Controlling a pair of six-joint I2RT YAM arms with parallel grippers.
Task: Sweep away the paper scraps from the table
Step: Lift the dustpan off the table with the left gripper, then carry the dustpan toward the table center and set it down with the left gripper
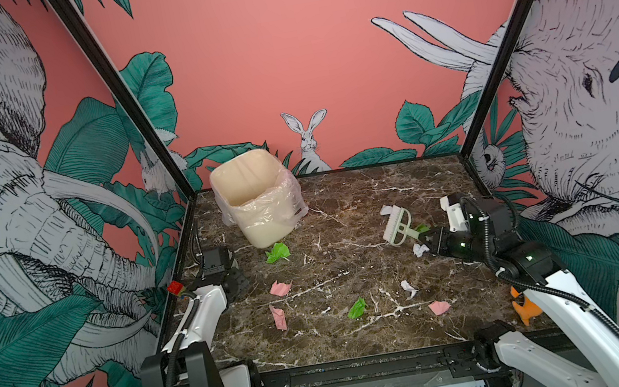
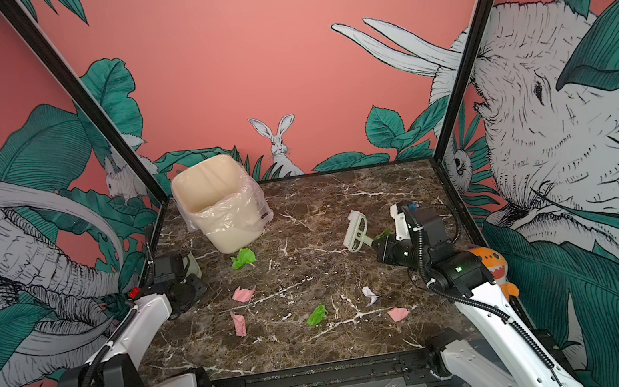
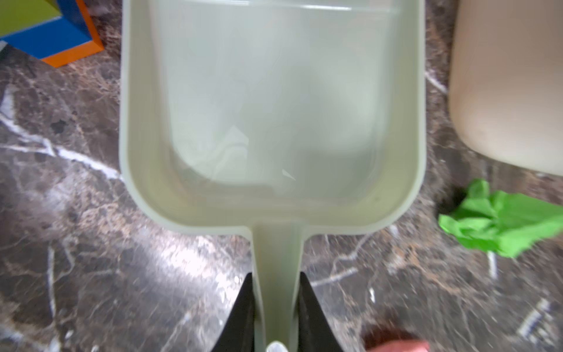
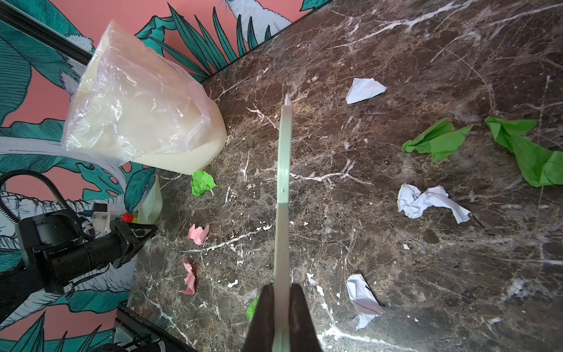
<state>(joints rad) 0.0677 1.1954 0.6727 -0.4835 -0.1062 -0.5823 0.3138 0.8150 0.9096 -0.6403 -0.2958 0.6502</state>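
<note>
1. Ten paper scraps (image 1: 281,288) lie scattered on the worktop (image 1: 343,206): four green, three pink and three white.
2. Green: one piece (image 1: 277,252) lies just in front of the bin (image 1: 267,230). Another (image 1: 357,308) lies toward the front, near the middle. The right wrist view shows two more (image 4: 435,140) (image 4: 530,152) lying side by side close to the brush handle.
3. Pink: two pieces (image 1: 278,317) lie left of centre, one behind the other. The third (image 1: 439,307) lies toward the front right.
4. White: one piece (image 1: 386,209) lies at the far side of the brush head. One (image 1: 418,249) lies just beside the right arm's claw, and one (image 1: 409,288) lies nearer the front.
5. There is one of everything else. The cream bin with a clear plastic liner (image 1: 292,201) stands in the far-left corner. There is also a pale green dustpan (image 3: 274,91) and a brush (image 1: 397,227). An orange plush toy (image 2: 486,259) sits at the right edge, partly behind the right arm. A blue, green and orange block (image 3: 45,36) lies beside the pan.
6. The left claw (image 3: 276,275) is clamped on the dustpan's handle, with a finger pressed against each side. The pan sits at the worktop's left edge near the bin. I cannot tell whether it rests on the surface.
7. The right claw (image 4: 281,286) is squeezed tight on the brush's thin flat handle, seen edge-on. The brush head hangs tilted over the right half of the worktop. I cannot tell whether the bristles touch it.
</note>
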